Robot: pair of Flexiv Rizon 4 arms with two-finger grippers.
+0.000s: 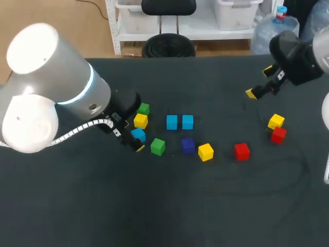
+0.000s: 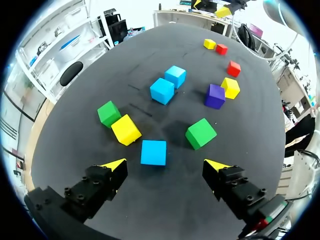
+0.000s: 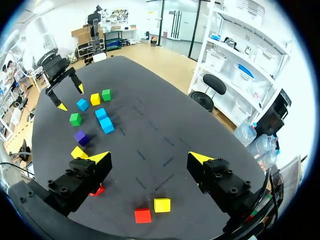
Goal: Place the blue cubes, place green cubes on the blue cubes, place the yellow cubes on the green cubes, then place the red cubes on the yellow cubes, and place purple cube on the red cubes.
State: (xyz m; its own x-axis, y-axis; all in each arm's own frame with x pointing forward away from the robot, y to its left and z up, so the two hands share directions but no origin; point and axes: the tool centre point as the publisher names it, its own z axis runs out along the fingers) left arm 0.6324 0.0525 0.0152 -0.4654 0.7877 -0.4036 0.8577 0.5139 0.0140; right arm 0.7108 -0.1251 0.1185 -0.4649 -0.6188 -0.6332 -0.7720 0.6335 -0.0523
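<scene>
Dark surface point(image 1: 154, 206) holds a lone blue cube point(image 2: 153, 152) just ahead of the left end effector point(image 2: 166, 164), whose fingers stand apart, the cube likely light, rigid and smooth, best pinched across opposite flat faces, while the right end effector point(image 3: 148, 156), likewise spread, hangs well apart.

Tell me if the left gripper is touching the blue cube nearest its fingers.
Apart. The left wrist view shows bare table between the blue cube and each open finger of the left gripper.
</scene>
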